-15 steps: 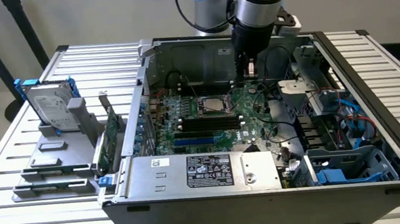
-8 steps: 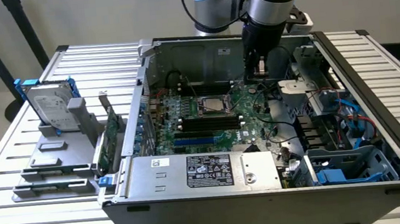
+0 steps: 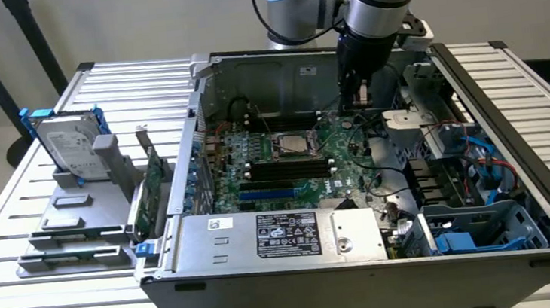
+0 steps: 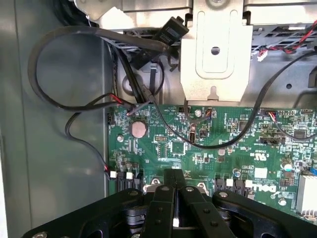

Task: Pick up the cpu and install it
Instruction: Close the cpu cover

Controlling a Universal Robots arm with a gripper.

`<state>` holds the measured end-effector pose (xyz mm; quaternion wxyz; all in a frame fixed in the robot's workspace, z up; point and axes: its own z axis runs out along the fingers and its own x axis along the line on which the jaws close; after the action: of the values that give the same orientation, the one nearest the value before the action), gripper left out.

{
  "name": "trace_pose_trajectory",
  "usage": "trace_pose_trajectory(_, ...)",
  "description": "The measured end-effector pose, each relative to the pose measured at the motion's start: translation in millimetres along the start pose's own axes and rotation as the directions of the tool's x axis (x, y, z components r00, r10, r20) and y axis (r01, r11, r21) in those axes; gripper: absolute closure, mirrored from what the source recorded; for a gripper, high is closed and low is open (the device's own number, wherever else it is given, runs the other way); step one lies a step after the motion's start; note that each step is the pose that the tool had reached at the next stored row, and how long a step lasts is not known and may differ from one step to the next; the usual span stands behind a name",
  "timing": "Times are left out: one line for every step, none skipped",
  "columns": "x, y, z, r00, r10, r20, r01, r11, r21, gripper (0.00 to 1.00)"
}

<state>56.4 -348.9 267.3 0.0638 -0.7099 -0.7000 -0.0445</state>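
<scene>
The case (image 3: 369, 285) lies open on the table (image 3: 7, 301); inside it, the motherboard (image 3: 288, 179), the cpu (image 3: 289, 143) at its middle; the gripper (image 3: 363, 100) hangs behind that; at the exterior view's left, 1 hard drive (image 3: 71, 147), with the circuit card (image 3: 156, 173) between it and the case.

The claw (image 4: 174, 176) hung shut over the green motherboard (image 4: 163, 148), black cables (image 4: 31, 67) looping across the grey case wall (image 4: 49, 178) beside it.
</scene>
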Motion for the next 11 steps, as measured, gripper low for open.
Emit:
trace_pose_trajectory(-0.3,0.3,1.8,1.0,0.0,0.0,0.0,1.0,0.0,0.89)
trace_pose_trajectory(-0.6,0.5,3.6,1.0,0.0,-0.0001,0.0,1.0,0.0,0.89)
trace_pose_trajectory(-0.8,0.7,5.4,1.0,0.0,-0.0002,0.0,1.0,-0.0001,0.89)
trace_pose_trajectory(-1.1,0.8,7.1,1.0,0.0,-0.0001,0.0,1.0,-0.0001,0.89)
trace_pose_trajectory(-1.4,0.9,9.0,1.0,0.0,-0.0001,0.0,1.0,0.0,0.89)
trace_pose_trajectory(-1.7,1.0,10.9,1.0,0.0,-0.0001,0.0,1.0,0.0,0.89)
trace_pose_trajectory(-1.9,1.1,12.7,1.0,0.0,-0.0001,0.0,1.0,-0.0001,0.89)
trace_pose_trajectory(-2.2,1.1,14.4,1.0,0.0,-0.0002,0.0,1.0,-0.0001,0.89)
trace_pose_trajectory(-2.4,1.2,16.2,1.0,0.0,-0.0001,0.0,1.0,-0.0001,0.89)
trace_pose_trajectory(-2.7,1.2,18.0,1.0,0.0,0.0,0.0,1.0,0.0,0.89)
trace_pose_trajectory(-2.9,1.2,19.5,1.0,0.0,-0.0001,0.0,1.0,0.0006,0.89)
